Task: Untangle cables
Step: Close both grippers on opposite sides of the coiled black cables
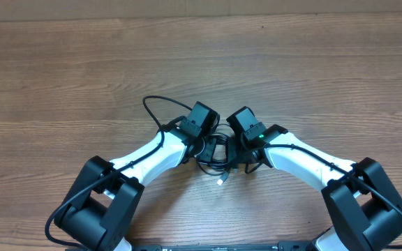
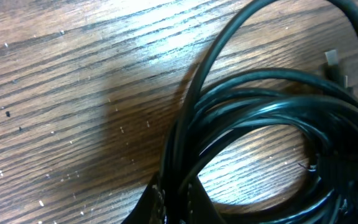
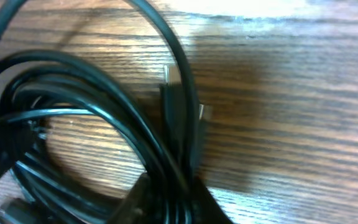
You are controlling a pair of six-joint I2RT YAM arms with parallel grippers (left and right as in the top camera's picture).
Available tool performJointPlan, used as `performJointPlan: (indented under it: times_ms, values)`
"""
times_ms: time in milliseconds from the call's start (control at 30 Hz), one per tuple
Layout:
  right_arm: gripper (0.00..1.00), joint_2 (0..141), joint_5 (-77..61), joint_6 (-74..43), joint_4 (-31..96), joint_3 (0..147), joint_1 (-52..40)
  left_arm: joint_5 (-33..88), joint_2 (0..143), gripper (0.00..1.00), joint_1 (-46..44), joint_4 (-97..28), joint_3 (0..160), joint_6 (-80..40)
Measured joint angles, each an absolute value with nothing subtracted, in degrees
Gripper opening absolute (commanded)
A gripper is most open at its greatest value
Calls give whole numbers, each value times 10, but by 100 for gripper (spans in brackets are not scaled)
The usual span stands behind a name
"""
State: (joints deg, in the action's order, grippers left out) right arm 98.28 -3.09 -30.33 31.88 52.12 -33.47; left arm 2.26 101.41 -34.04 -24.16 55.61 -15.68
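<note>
**Overhead view:** a wooden surface [image 1: 313, 70] of warm brown fills nearly the whole field, its grain running left to right in long, wavy bands. A narrow, paler tan strip [image 1: 117, 8] borders the far edge; what it belongs to cannot be told.

**2 close views:** the same grain resolves into fine dark lines, dotted with small pale specks [image 2: 6, 45]. Whitish glare [image 3: 247, 6] lies across the glossy finish, brightest toward the upper margin, and soft, diffuse shadows [image 2: 135, 124] darken the wood beside it.
</note>
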Motion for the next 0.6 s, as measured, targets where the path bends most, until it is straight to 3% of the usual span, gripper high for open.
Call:
performJointPlan:
  times_ms: [600]
  values:
    - [4,1000,-38,-304,338,549,-333,21,1015,4,-339,-253,571,-157]
